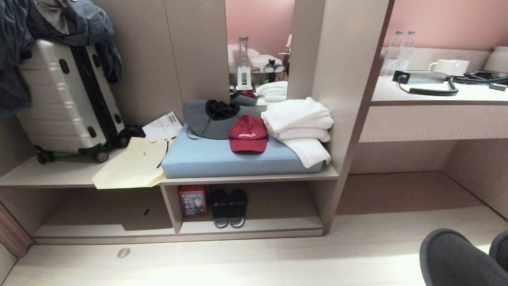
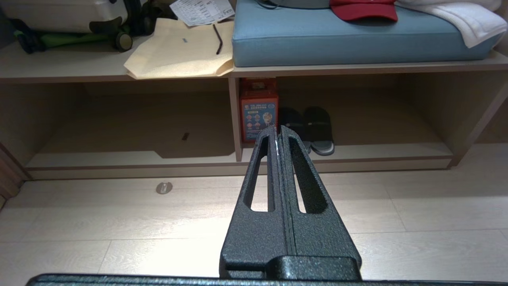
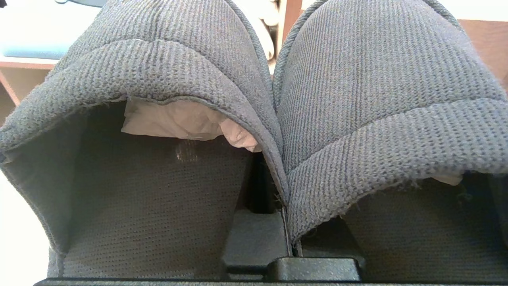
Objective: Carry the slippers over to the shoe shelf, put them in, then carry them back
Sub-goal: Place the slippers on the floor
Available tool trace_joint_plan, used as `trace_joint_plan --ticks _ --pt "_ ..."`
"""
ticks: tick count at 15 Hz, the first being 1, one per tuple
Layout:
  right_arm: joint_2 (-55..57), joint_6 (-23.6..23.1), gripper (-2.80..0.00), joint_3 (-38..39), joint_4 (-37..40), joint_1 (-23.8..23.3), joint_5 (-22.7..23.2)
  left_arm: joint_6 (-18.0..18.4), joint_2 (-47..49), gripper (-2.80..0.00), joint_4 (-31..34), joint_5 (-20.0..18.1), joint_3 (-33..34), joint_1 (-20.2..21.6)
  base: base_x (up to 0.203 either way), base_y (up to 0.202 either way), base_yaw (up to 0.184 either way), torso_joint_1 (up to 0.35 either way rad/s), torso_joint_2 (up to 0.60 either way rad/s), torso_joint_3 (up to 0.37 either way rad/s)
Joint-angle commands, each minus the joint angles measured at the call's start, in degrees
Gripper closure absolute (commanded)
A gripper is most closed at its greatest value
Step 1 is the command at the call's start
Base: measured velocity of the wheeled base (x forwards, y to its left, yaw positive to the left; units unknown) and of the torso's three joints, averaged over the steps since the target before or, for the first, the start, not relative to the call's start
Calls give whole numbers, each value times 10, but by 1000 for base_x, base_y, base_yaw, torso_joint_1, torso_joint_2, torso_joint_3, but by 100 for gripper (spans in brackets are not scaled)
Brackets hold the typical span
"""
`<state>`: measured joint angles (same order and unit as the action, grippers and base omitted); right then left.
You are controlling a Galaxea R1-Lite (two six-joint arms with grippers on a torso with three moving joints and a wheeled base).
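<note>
The slippers [image 3: 166, 71] are a grey-blue knitted pair held side by side, toes away from me, and they fill the right wrist view. My right gripper [image 3: 283, 238] is shut on their touching inner edges; most of its fingers are hidden inside them. In the head view the slippers [image 1: 452, 258] hang at the bottom right, above the floor. The shoe shelf [image 1: 278, 226] is the low open compartment under the bench, ahead and to the left. My left gripper [image 2: 276, 129] is shut and empty, level above the floor, facing the shoe shelf [image 2: 377, 151].
A dark pair with pale sole rims [image 1: 229, 208] and a red box [image 1: 193, 200] stand by the shelf's upright divider [image 1: 171, 208]. Above are a blue cushion [image 1: 222, 159] with a red cap [image 1: 248, 133], white towels [image 1: 301, 127], a hanging paper bag [image 1: 131, 167] and a suitcase [image 1: 67, 99].
</note>
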<state>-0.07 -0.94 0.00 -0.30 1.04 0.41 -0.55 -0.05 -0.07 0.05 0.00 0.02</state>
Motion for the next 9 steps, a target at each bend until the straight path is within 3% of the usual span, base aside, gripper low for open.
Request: trace_joint_plan --ticks 1,9 --pt "1 0 0 1 0 0 0 1 0 0 0 0 0 1 0 0 0 2 1 50" --pt "1 0 0 1 0 0 0 3 1 0 0 0 0 0 0 -13 1 1 1 5"
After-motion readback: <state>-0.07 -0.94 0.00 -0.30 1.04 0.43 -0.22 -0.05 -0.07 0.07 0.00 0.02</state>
